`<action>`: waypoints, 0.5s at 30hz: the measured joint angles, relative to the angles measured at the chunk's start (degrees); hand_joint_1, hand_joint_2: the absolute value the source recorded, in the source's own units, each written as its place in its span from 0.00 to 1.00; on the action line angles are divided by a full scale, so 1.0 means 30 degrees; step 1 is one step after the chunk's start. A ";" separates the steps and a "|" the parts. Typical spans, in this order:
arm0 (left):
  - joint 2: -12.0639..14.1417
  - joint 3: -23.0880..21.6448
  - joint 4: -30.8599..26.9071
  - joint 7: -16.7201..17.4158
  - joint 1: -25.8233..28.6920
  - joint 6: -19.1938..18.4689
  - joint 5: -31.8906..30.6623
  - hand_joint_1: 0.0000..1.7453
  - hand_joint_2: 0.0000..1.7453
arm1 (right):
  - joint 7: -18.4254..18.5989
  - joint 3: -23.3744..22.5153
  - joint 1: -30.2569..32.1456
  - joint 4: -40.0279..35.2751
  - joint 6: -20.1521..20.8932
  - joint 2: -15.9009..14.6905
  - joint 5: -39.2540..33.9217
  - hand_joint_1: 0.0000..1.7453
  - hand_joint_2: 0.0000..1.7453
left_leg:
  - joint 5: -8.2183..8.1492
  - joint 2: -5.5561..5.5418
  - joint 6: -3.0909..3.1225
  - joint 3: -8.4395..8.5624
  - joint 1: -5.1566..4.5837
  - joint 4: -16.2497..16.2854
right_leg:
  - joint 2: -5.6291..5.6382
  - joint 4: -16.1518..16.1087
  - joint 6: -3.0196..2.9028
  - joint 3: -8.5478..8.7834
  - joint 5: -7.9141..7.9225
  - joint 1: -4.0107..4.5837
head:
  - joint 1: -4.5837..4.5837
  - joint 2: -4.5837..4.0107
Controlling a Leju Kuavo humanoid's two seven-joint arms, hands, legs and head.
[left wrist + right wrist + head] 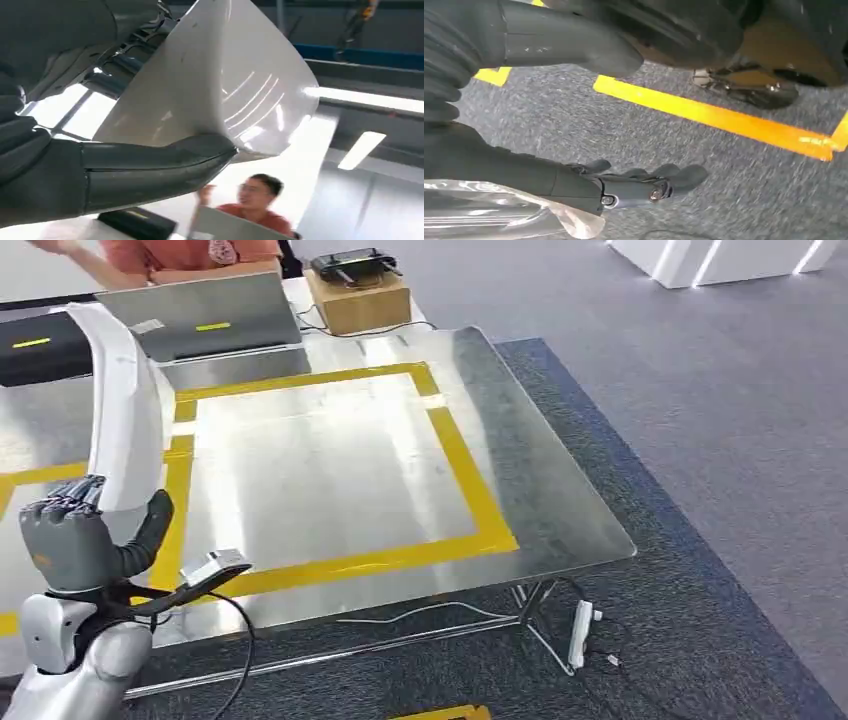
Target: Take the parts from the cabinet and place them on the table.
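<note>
1. The left hand [75,540] is clamped on a long white curved part [125,390], gripping its lower end so the part stands upright above the fist. Holding it upright probably keeps the long piece off the table while it is carried.
2. In the left wrist view the thumb [150,162] presses along the part's edge and dark fingers wrap the other side: a firm grasp.
3. The part hangs over the table [560,510] near its left front edge, above the yellow tape [470,480] that frames the drop zone. It is not yet set down.
4. The right hand [639,187] hangs over the carpet [724,190], fingers loosely apart, holding nothing.
5. At the table's far edge stand a laptop [200,315] and a cardboard box [360,300]; a person [255,200] is behind the laptop.
6. Next, I judge, the part should be lowered inside the tape.
</note>
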 joint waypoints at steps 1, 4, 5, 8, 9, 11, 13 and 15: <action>0.0000 0.0000 0.0000 -0.0029 0.0068 0.0000 0.0007 1.00 1.00 | 0.0000 0.0000 0.0011 0.0000 0.0000 0.0000 0.0000 0.00 1.00 | -0.0045 0.0034 -0.0010 -0.0266 0.0015 0.0589 | -0.0294 0.0002 -0.0002 0.0011 -0.0020 0.0026 | -0.0015 0.0000; 0.0000 0.0000 0.0000 -0.0117 0.0034 0.0000 0.0008 1.00 1.00 | -0.0007 0.0000 0.0004 0.0000 -0.0007 0.0000 -0.0007 0.00 1.00 | 0.2001 0.0241 0.0250 0.1417 -0.0040 -0.2578 | -0.0994 0.0000 0.0019 0.0222 -0.0181 0.0132 | -0.0015 0.0000; 0.0000 -0.0007 0.0000 -0.0131 -0.0012 0.0000 0.0007 1.00 1.00 | -0.0080 0.0000 -0.0035 0.0000 -0.0015 0.0007 -0.0037 0.00 1.00 | 0.2762 0.0407 0.0443 0.2467 -0.0085 -0.4504 | -0.1067 -0.0004 0.0104 0.0320 -0.0257 0.0155 | 0.0007 0.0000; 0.0007 -0.0007 0.0007 -0.0124 -0.0017 -0.0007 -0.0123 1.00 1.00 | -0.0204 -0.0015 -0.0228 0.0014 -0.0015 0.0022 -0.0139 0.00 1.00 | 0.2424 0.0538 0.0464 0.2920 -0.0174 -0.5591 | -0.1337 0.0096 0.0212 0.0164 -0.0408 0.0329 | 0.0036 0.0000; 0.0007 -0.0007 0.0015 -0.0051 -0.0016 -0.0007 -0.0153 1.00 1.00 | -0.0211 -0.0029 -0.0241 0.0007 -0.0015 0.0022 -0.0153 0.00 1.00 | 0.2365 0.0539 0.0289 0.2949 -0.0170 -0.5567 | -0.1288 0.0036 0.0013 0.0077 -0.0388 0.0337 | 0.0029 0.0000; 0.0029 0.0000 0.0022 0.0029 -0.0081 -0.0007 -0.0182 1.00 1.00 | -0.0226 -0.0036 -0.0250 0.0015 -0.0015 0.0022 -0.0153 0.00 1.00 | 0.2324 0.0542 0.0367 0.2968 -0.0201 -0.5570 | -0.1289 -0.0049 0.0093 0.0222 -0.0366 0.0309 | 0.0029 0.0000; 0.0044 0.0000 0.0036 0.0073 -0.0117 -0.0007 -0.0182 1.00 1.00 | -0.0226 -0.0051 -0.0232 0.0015 -0.0015 0.0015 -0.0168 0.00 1.00 | 0.2325 0.0571 0.0375 0.2950 -0.0209 -0.5565 | -0.1222 -0.0149 0.0218 0.0317 -0.0278 0.0294 | 0.0029 0.0000; 0.0051 -0.0007 0.0044 0.0073 -0.0119 -0.0007 -0.0182 1.00 1.00 | -0.0226 -0.0066 -0.0203 0.0015 -0.0015 0.0015 -0.0168 0.00 1.00 | 0.2300 0.0593 0.0435 0.2950 -0.0210 -0.5558 | -0.1189 -0.0216 0.0279 0.0345 -0.0239 0.0292 | 0.0030 0.0000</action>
